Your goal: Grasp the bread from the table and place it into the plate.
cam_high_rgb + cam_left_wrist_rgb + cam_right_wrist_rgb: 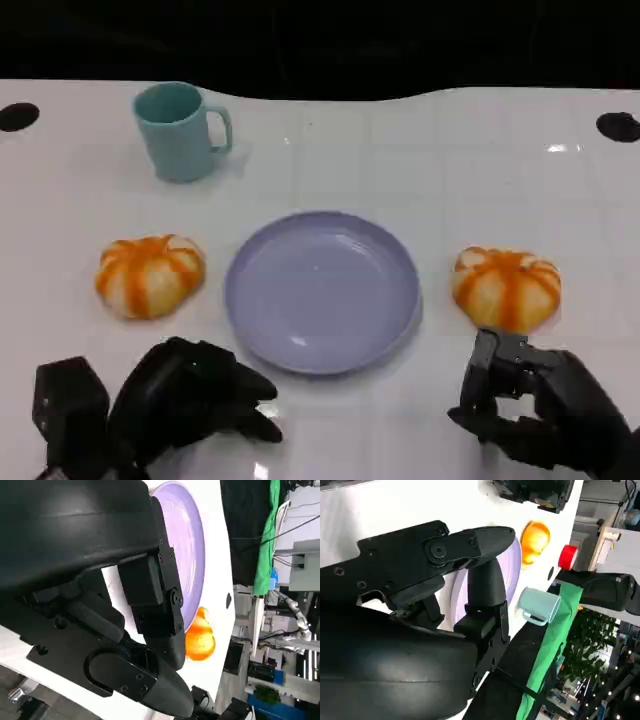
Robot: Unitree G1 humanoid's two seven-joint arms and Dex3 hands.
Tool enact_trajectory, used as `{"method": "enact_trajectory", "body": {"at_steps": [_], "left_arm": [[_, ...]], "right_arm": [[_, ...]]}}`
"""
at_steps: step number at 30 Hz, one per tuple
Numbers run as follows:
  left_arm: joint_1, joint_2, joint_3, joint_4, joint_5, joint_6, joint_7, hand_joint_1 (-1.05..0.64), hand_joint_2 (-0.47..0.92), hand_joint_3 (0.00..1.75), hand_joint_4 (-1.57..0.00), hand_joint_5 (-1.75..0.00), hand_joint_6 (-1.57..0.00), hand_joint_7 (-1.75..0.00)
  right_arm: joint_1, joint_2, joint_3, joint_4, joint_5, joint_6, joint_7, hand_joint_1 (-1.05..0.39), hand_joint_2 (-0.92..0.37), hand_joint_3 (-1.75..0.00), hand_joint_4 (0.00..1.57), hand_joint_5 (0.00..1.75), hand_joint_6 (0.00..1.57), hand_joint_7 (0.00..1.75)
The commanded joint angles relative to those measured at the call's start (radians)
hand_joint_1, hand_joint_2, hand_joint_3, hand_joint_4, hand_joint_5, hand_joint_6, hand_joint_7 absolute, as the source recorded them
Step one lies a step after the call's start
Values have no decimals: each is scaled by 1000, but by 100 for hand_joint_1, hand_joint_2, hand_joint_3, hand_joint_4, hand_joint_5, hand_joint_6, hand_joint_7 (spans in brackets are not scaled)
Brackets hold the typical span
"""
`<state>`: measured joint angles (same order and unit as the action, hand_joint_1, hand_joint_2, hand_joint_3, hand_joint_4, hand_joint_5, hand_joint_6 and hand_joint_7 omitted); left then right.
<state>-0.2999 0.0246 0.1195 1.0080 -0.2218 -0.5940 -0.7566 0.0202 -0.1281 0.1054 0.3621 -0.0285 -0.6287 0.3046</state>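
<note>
From my head camera I count two round orange-and-white striped bread buns, one shallow lavender plate (322,290) and one teal ceramic mug (181,131) on the white table (480,160). The plate sits at the centre; the left bun (150,275) lies at its nine o'clock and the right bun (506,288) at its three o'clock, both just beside the rim but apart from it, and the mug stands well off at eleven o'clock. My left hand (195,395) rests low with nothing in it, fingers loosely apart and reaching toward the plate; the left bun lies at its eleven o'clock. My right hand (535,405) is also bare, fingers partly curled with a gap between them, and the right bun sits at its twelve o'clock, close to the knuckle, so I judge this hand the nearer one. The buns are round, with no long axis to line up on. In my left wrist view, beyond my fingers (150,605), lie the plate and the far bun. In my right wrist view, past my fingers (487,580), I see the plate, the other bun and the mug.
</note>
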Motion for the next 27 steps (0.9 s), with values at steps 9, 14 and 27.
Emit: {"method": "enact_trajectory", "body": {"at_steps": [9, 14, 27], "left_arm": [[12, 13, 3, -5, -1, -9, -12, -105, 79, 0, -156, -23, -155, 0], [6, 15, 3, -2, 1, 2, -6, -105, 79, 0, -156, -23, -155, 0], [10, 12, -1, -15, 5, 4, 5, -105, 79, 0, -157, -23, -156, -1]], "right_arm": [[12, -16, -4, -5, 6, -20, 3, -44, -92, -16, 81, 175, 62, 172], [-5, -17, -6, 24, -9, -55, -7, -44, -92, -17, 82, 175, 62, 170], [0, -22, -9, 16, -8, -52, -2, -45, -92, -18, 79, 175, 63, 163]]}}
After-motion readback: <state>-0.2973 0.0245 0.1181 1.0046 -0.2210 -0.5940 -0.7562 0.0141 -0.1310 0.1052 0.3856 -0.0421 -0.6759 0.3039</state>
